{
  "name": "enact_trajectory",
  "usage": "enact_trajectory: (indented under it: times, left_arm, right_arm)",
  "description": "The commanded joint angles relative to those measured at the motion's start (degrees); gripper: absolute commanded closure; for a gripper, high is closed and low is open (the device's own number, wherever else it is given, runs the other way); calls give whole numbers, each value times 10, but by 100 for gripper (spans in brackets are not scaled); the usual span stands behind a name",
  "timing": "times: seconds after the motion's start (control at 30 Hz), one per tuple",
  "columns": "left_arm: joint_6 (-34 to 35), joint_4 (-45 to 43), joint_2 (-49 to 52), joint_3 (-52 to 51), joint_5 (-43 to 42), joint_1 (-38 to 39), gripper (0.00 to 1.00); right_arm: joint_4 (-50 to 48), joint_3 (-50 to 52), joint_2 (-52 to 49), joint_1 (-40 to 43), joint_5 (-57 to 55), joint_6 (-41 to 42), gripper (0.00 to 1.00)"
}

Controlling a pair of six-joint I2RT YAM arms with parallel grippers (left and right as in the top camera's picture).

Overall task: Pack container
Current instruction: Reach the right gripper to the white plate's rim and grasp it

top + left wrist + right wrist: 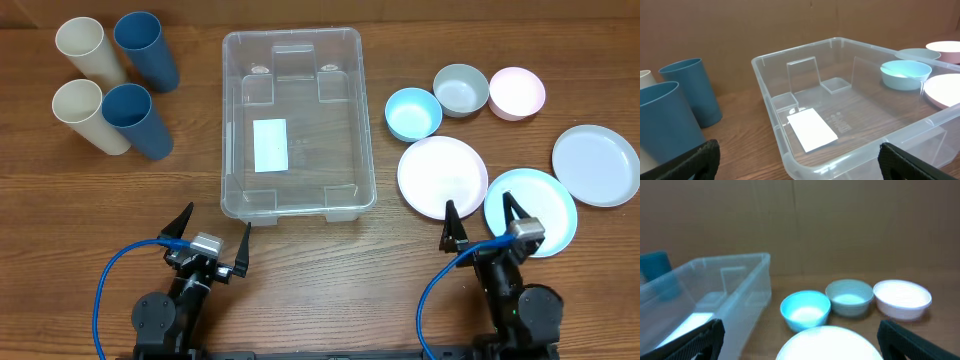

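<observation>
Container sits mid-table with its long side running away from the arms, a white label on its see-through floor. Its near rim lies just ahead of the left gripper and a little to that gripper's right, not touching. The right gripper is off the container's near right corner, apart from it, with its tips over the near edges of two plates: a pinkish-white plate and a light blue plate. The tips do not touch them.

Both grippers have their jaws spread wide and nothing between the fingers. In the wrist views the black fingers sit at the bottom corners of the frame.

Room: a strip of bare wood table runs between the near rim and the arms. Four cups – two cream, two blue – stand upright far left, apart from the container's left wall. Three bowls sit in a row to the right, the blue bowl nearest the container's right wall but not touching it. A third, pale plate is near the right edge.
</observation>
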State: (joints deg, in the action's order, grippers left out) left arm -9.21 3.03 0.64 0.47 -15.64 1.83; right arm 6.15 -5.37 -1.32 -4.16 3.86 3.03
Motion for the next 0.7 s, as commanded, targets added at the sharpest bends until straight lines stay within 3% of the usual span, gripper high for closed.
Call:
enact_trajectory:
  times: [0.0, 0.27, 0.4, 0.5, 0.6, 0.67]
  left_arm:
    - [-7, -1, -4, -2, 1, -4, 0]
    - [-7, -1, -4, -2, 1, -4, 0]
    - [-7, -1, -4, -2, 1, -4, 0]
    - [-7, -1, -4, -2, 1, -4, 0]
    - [-7, -1, -4, -2, 1, -4, 0]
    - [-7, -1, -4, -2, 1, -4, 0]
  right_arm:
    - [64, -142, -49, -3, 5, 1, 0]
    - [402, -521, -445, -3, 28, 2, 0]
    - [474, -561, -588, -3, 141, 2, 0]
    - [494, -561, -698, -3, 158, 2, 0]
    - [497, -560, -781, -3, 130, 113, 1]
    - [512, -556, -819, -3, 52, 272, 4]
